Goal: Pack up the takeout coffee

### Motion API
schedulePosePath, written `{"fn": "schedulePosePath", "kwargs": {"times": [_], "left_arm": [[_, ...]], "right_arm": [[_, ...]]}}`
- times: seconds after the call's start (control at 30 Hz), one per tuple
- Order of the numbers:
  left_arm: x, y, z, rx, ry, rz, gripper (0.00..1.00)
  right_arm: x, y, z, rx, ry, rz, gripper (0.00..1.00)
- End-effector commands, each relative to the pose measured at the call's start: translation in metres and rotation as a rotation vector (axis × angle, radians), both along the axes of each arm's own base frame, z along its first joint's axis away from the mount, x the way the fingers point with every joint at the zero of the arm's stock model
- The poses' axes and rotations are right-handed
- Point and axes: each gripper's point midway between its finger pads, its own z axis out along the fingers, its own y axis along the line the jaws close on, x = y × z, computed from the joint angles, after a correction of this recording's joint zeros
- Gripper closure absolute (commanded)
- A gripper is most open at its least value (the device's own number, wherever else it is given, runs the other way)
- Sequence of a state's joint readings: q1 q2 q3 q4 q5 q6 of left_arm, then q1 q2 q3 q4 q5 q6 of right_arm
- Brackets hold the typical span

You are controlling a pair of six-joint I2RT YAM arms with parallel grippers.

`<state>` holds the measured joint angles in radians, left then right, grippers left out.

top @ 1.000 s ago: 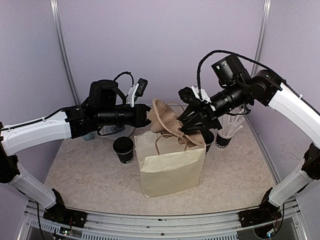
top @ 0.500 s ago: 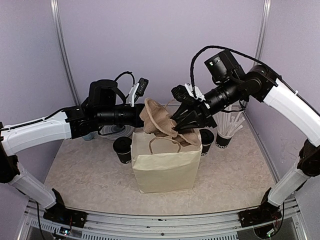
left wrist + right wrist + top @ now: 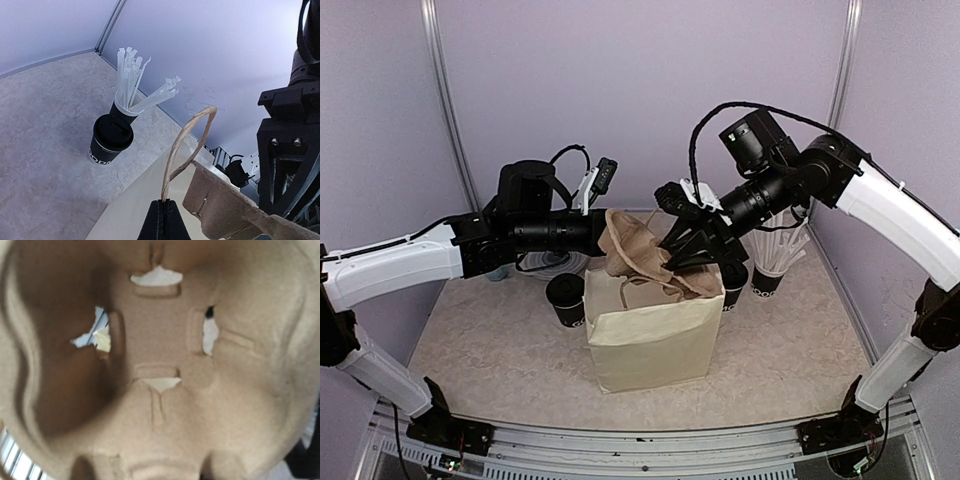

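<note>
Marble tabletop [image 3: 490,350], left fingers [image 3: 156,222] pinching bag handle [image 3: 185,145], right fingers [image 3: 692,250] clamping pulp carrier [image 3: 635,245].

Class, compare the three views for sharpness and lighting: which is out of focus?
Right wrist view: soft all over, the carrier fills the frame, likely too close to focus. Left wrist view: straws sharp, fingers near-black silhouettes. Top view: sharp, evenly lit, only faint shadows by the bag.

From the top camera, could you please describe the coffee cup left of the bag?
Start at the cream paper bag mid-table. The black lidded cup stands alone at its left; the other lidded cup sits on its right, beside the straw-filled cup.
</note>
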<state>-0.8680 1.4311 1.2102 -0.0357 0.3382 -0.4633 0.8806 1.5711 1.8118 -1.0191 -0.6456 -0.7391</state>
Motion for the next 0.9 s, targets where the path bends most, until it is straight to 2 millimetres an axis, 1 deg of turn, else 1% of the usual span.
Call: {"fn": "schedulePosePath", "kwargs": {"times": [0.0,0.2,0.37,0.43,0.47,0.57,0.67,0.73,0.87], "left_arm": [[-0.002,0.001,0.004,-0.021,-0.009,-0.019,1.00],[-0.001,0.002,0.006,-0.025,-0.011,-0.022,1.00],[-0.001,0.002,0.005,-0.026,-0.008,-0.029,1.00],[-0.001,0.001,0.003,-0.024,-0.001,-0.037,1.00],[-0.002,-0.001,0.007,-0.040,-0.011,-0.045,1.00],[-0.003,-0.004,0.006,-0.047,-0.007,-0.063,1.00],[-0.003,-0.007,0.005,-0.047,-0.007,-0.074,1.00],[-0.002,-0.008,0.005,-0.045,-0.005,-0.074,1.00],[0.003,-0.008,0.002,-0.034,0.003,-0.063,1.00]], "right_arm": [[0.001,0.002,-0.012,-0.030,0.016,-0.016,0.83],[0.005,-0.008,-0.028,-0.098,-0.016,-0.033,0.83],[0.010,-0.011,-0.027,-0.121,-0.025,-0.069,0.83],[0.015,-0.010,-0.027,-0.130,-0.025,-0.096,0.83],[0.018,-0.009,-0.028,-0.136,-0.025,-0.107,0.83],[0.026,-0.005,-0.030,-0.157,-0.030,-0.121,0.83],[0.033,-0.002,-0.037,-0.193,-0.050,-0.122,0.83],[0.033,-0.003,-0.043,-0.221,-0.056,-0.102,0.83],[0.022,-0.007,-0.048,-0.256,-0.052,-0.049,0.82]]}}
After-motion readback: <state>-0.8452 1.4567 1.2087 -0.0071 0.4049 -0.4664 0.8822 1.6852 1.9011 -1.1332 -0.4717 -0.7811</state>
